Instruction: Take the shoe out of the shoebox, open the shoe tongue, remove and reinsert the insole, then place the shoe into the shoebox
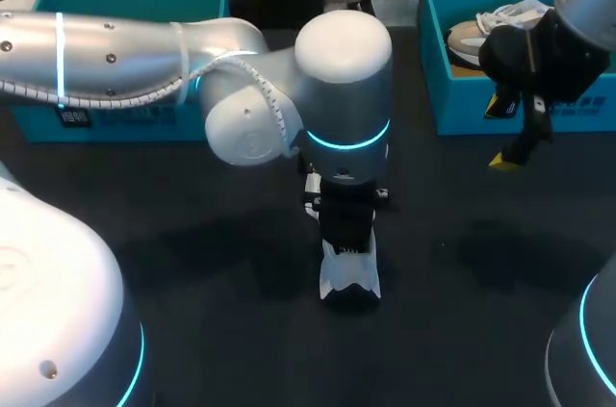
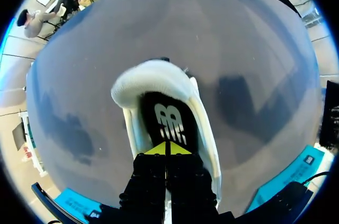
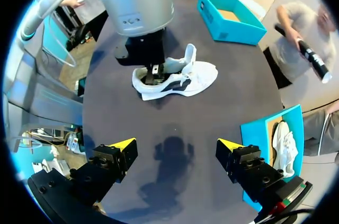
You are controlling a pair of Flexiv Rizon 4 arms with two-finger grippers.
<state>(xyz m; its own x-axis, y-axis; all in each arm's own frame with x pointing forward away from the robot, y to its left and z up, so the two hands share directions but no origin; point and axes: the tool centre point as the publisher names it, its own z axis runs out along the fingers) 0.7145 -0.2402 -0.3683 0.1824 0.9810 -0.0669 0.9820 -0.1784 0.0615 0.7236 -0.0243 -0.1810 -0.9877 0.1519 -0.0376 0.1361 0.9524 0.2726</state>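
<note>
1. My left hand [image 2: 168, 150] is down inside the white sneaker [image 2: 205, 134] on the worktop [image 2: 254, 49], tips pressed together at its black insole [image 2: 170, 121], likely to work it.
2. My right hand [image 3: 176, 145] hovers wide open, empty, keeping clear.

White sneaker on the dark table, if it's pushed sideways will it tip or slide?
Probably slides: the white low-top sneaker with dark side markings stands on its broad flat sole on the dark table. Its padded collar looks soft, so likely squashes when pinched.

Matt dark table [image 1: 462, 263], white cloth shoe [image 3: 185, 78], glossy silver left arm [image 1: 115, 51]
</note>
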